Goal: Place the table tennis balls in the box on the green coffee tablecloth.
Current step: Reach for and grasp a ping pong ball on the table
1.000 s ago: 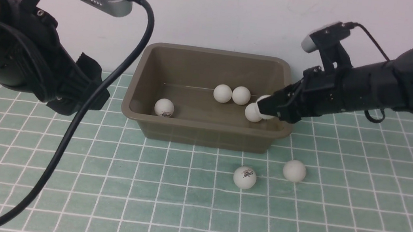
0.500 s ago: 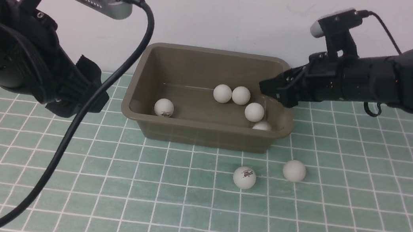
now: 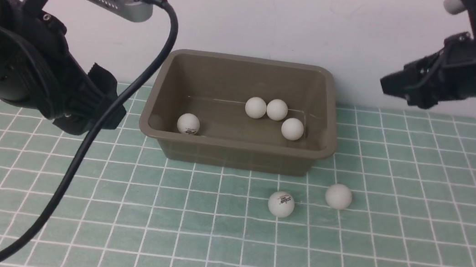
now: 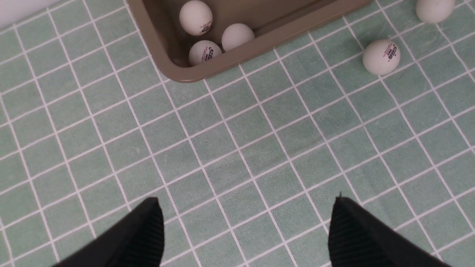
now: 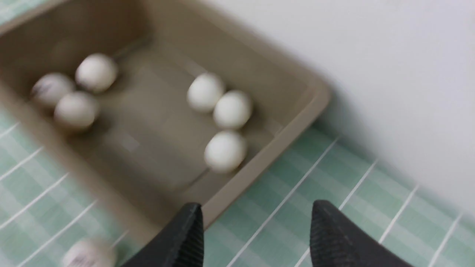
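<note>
1. The left gripper [image 4: 245, 241] is wide open and empty above the green coffee tablecloth [image 3: 386, 263]. The right gripper [image 3: 386, 86], jaws apart and empty, hangs high beside the back edge.
2. Six table tennis balls [image 5: 224, 151] lie in the box [image 3: 235, 154] at the back edge. The logo ball [image 3: 281, 204] and plain ball [image 3: 338, 196] rest near its front right corner.
3. Risk: an off-centre fingertip could send a loose ball rolling toward the front edge or into its neighbour.
4. Room: the cloth is open in front and to the right; the box's front wall crowds approach from behind.
</note>
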Motion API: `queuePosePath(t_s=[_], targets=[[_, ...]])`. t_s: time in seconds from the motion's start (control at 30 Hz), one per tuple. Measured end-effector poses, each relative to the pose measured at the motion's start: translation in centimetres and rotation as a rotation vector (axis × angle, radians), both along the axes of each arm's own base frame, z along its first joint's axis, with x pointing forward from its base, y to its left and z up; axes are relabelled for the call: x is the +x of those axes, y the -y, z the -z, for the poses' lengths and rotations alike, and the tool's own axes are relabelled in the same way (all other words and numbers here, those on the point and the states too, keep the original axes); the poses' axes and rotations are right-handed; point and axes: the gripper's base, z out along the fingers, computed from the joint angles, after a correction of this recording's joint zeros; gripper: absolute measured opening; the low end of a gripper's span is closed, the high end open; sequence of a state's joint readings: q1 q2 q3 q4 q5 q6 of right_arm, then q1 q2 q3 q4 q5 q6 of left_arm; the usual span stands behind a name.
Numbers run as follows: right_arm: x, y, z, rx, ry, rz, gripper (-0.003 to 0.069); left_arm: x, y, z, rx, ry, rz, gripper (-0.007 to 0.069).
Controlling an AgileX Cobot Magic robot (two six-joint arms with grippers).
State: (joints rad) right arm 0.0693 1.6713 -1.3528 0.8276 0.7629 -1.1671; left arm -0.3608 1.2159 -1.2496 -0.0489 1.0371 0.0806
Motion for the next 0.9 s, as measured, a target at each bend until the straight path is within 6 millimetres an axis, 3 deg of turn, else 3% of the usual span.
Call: queuePosePath(t_s=[0.17,0.3,0.5,0.6,0.77,0.9], targets=[[-1.3,-0.6,0.8,-0.013,-0.12,-0.031,0.0349,0.1,0.0,-0.1,-0.007,0.019,-0.001,0.0532],[-3.5,-1.7,4.1,-0.016,-0.23,-0.048,0.0349,0.1,0.0,-0.1,-0.008,0.02,-0.001,0.0532],[-5.7,-2.6,8.8,-0.031,-0.257,0.051,0.0359,0.1,0.0,-0.1,-0.008,0.02,-0.001,0.0532],[-5.9,-3.2,9.7,-0.023,-0.26,0.075,0.0391,0.1,0.0,-0.1,-0.008,0.02,-0.001,0.0532],[-4.4,-3.8,12.2,0.015,-0.288,0.165,0.0504,0.1,0.0,-0.1,-0.008,0.02,-0.001,0.0532],[-3.2,-3.8,14.7,-0.01,-0.32,0.188,0.0528,0.1,0.1,-0.1,-0.008,0.02,-0.001,0.0532]])
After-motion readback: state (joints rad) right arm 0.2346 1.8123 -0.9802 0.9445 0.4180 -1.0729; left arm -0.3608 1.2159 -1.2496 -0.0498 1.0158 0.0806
